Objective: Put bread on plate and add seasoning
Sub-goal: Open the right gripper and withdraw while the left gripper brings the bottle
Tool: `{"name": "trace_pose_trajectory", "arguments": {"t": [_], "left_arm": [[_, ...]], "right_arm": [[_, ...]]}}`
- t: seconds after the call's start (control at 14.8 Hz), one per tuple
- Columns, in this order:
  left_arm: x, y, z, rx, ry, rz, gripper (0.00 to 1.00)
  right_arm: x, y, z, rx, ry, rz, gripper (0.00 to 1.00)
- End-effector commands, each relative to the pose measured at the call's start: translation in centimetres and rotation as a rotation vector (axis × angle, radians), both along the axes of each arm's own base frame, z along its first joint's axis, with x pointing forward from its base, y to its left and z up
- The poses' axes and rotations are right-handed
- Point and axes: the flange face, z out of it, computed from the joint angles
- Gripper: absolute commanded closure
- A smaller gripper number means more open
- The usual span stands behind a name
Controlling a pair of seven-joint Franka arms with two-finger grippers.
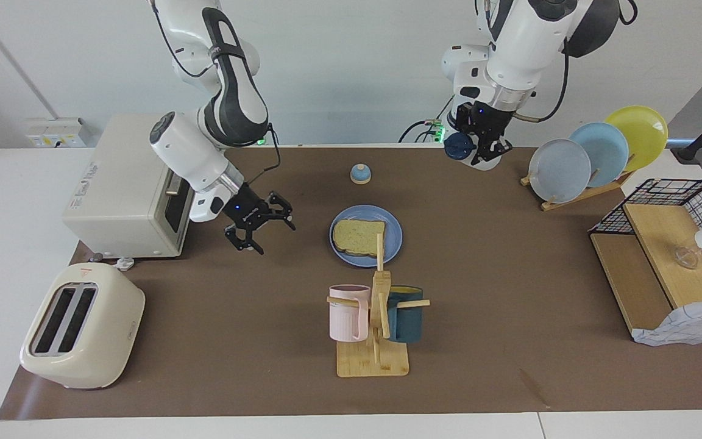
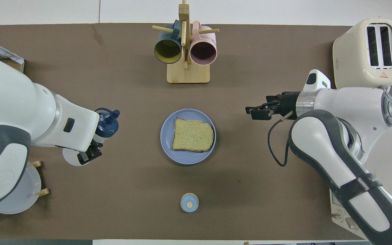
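You have the bread [image 1: 358, 237] lying flat on the blue plate [image 1: 392, 230] near the middle of the table [image 1: 509, 292], with nothing touching either of them. The plate sits between the small blue-domed bell [image 1: 360, 174], which is nearer the robots, and the wooden mug rack [image 1: 375, 329], which is farther out toward the table's outer edge.

Your left gripper [image 1: 476, 137] is up in the air over the table about midway between its robot-side and outer edges, toward the left arm's end, and its fingers are clamped on the seasoning bottle [image 1: 462, 146]. The bottle's navy cap tilts toward the middle of the table, and in the overhead view its pale base shows under the wrist.

Your right gripper [image 1: 259, 227] hangs over bare table between the plate and the toaster oven [image 1: 134, 183], well apart from the bread. Its fingers are spread wide and hold nothing.

The toaster [image 1: 80, 326] stands at the table's outer corner on the right arm's end.
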Motion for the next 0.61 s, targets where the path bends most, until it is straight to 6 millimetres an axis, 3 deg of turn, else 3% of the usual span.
{"name": "trace_pose_trajectory", "arguments": {"t": [0.0, 0.34, 0.54], "left_arm": [[-1.9, -0.8, 0.5, 0.004, 0.03, -0.075, 0.64], [-3.1, -2.1, 0.5, 0.016, 0.051, -0.125, 0.64], [-3.0, -2.1, 0.6, 0.011, 0.043, -0.12, 0.65]], "right_arm": [[0.4, -0.1, 1.2, -0.036, 0.057, 0.016, 0.0], [0.2, -0.8, 7.5, -0.225, 0.183, -0.03, 0.0], [-1.8, -0.2, 11.2, -0.221, 0.24, -0.135, 0.0]]}}
